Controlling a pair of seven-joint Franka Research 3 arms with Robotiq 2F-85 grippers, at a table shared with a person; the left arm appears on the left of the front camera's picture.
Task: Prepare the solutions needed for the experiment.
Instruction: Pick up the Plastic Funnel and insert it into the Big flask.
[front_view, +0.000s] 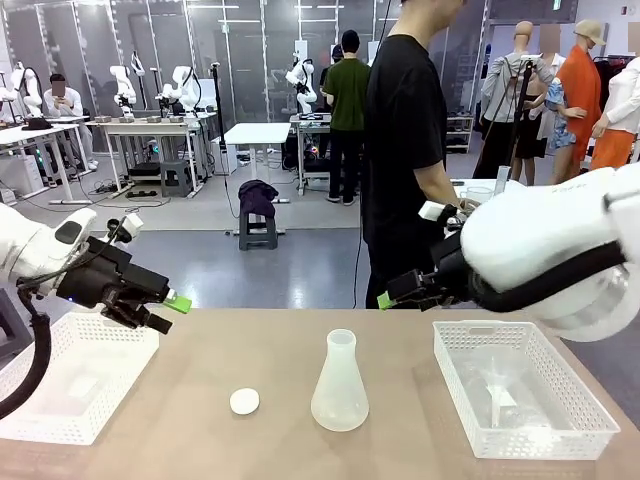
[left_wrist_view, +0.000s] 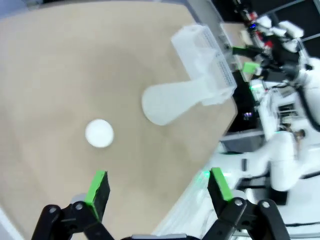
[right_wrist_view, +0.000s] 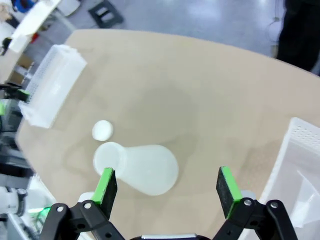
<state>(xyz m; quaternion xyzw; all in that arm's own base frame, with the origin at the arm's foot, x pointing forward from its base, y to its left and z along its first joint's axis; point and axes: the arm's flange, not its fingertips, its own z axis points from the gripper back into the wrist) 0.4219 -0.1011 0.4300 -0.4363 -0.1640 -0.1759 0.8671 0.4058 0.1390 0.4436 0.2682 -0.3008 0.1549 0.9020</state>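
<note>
1. Risk seen from the front: the frosted, cone-shaped plastic flask (front_view: 340, 385) stands upright and uncapped at mid-table. It looks light, so I judge a sideways nudge from a finger could tip it and spill any solution. I cannot make out a liquid layer through its wall. The left gripper (front_view: 168, 312) hangs released, well to the left of the flask. The right gripper (front_view: 392, 295) hangs released beyond the flask, to its right. If both reach for the flask at once, they could clash. Count: one flask, one small white round cap (front_view: 244, 401) just left of the flask, and two white mesh plastic baskets, the left basket (front_view: 60, 335) and the right basket (front_view: 445, 335), one well off to each side. One person in a black shirt (front_view: 405, 120) stands beyond the flask.

2. Left wrist view: the left gripper (left_wrist_view: 159, 187) holds nothing, jaws wide. The cap (left_wrist_view: 99, 133) lies nearer to it than the flask (left_wrist_view: 170, 102). Being flat and low, the cap could skid away under a pinch. One basket (left_wrist_view: 205, 60) sits behind the flask.

3. Right wrist view: the right gripper (right_wrist_view: 167, 185) is empty and spread above the flask (right_wrist_view: 142, 170). A careless descent could strike the neck. One cap (right_wrist_view: 102, 130) lies just beside the flask, with two baskets farther off.
</note>
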